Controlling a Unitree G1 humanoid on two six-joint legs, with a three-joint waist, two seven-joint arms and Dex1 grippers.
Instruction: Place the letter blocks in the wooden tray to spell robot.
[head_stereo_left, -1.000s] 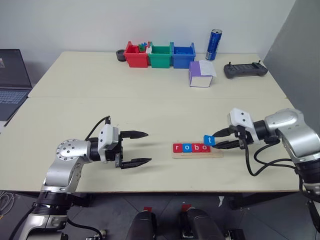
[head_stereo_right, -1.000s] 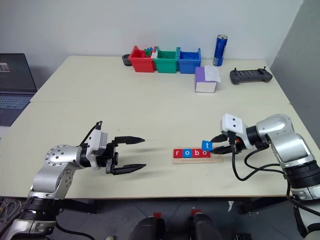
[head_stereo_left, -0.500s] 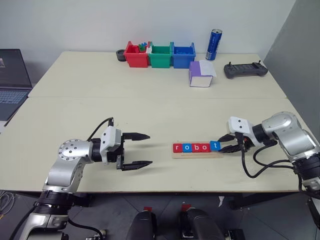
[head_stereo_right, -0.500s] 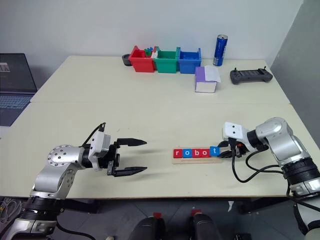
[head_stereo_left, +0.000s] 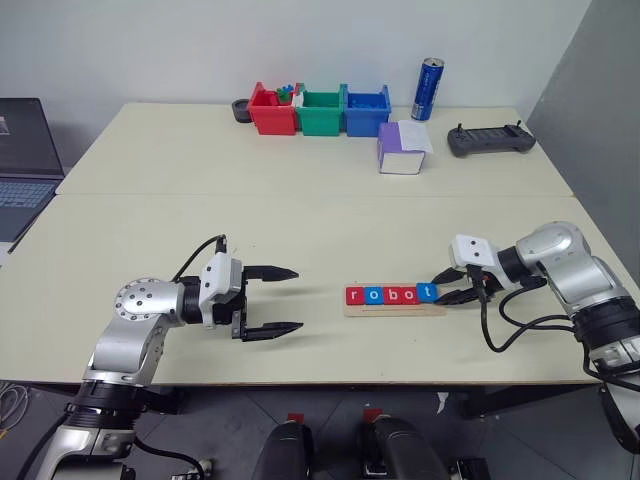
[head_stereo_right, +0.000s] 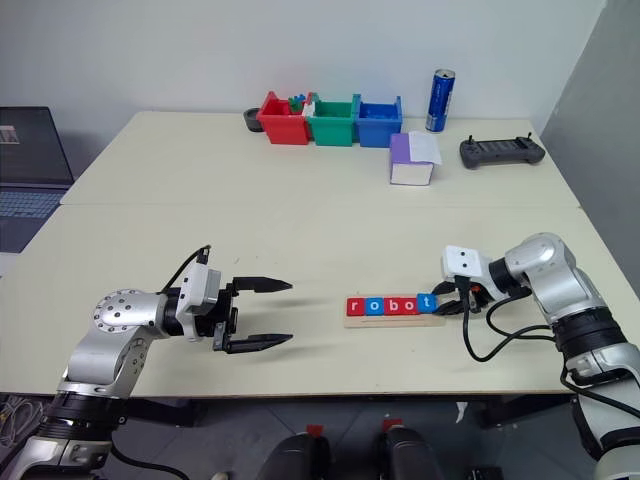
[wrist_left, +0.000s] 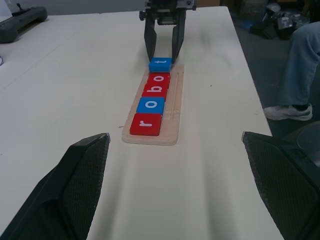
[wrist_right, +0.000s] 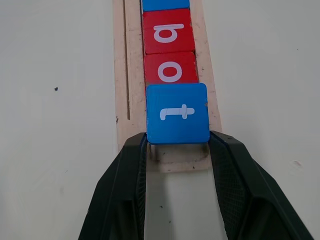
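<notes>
Lowered into the grooved wooden tray, square blue t block stays between right fingers; left fingers wide.

Letter blocks in wooden tray (bins far behind).

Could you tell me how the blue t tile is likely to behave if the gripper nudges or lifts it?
The blue t tile looks rigid, so it should hold shape. Flat and square, it likely slides, not rolls. Its glossy faces may slip between the right gripper fingers.
</notes>
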